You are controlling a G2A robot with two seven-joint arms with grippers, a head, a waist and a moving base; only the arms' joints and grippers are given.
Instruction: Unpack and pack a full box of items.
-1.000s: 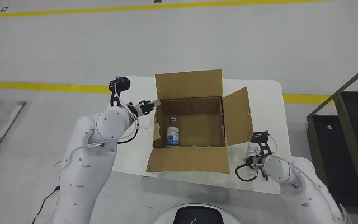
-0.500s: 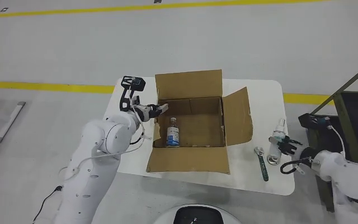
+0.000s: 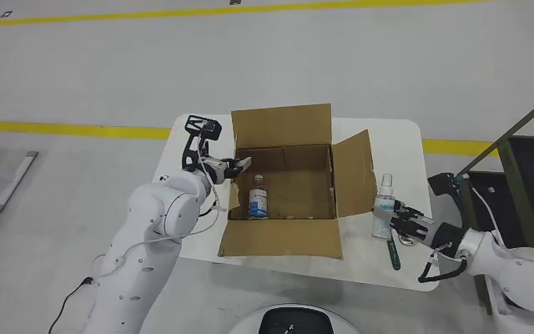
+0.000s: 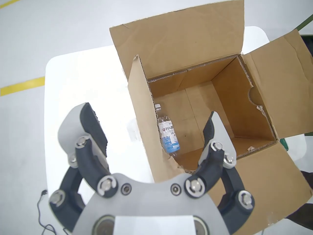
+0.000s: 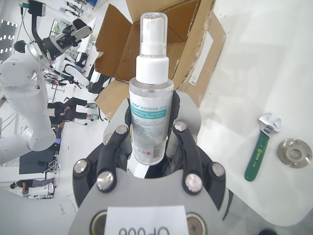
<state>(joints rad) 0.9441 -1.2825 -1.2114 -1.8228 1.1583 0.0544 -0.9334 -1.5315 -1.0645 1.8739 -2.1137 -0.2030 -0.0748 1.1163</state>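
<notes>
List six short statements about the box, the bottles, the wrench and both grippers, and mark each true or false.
1. The right gripper is shut on a spray bottle. True.
2. A bottle lies in the box. True.
3. The box's flaps are folded shut. False: they stand open.
4. A wrench lies on the table beside a metal disc. True.
5. The left gripper grips the wrench. False: it is open and empty, at the box's side.
6. The wrench has a red handle. False: the handle is green.
</notes>
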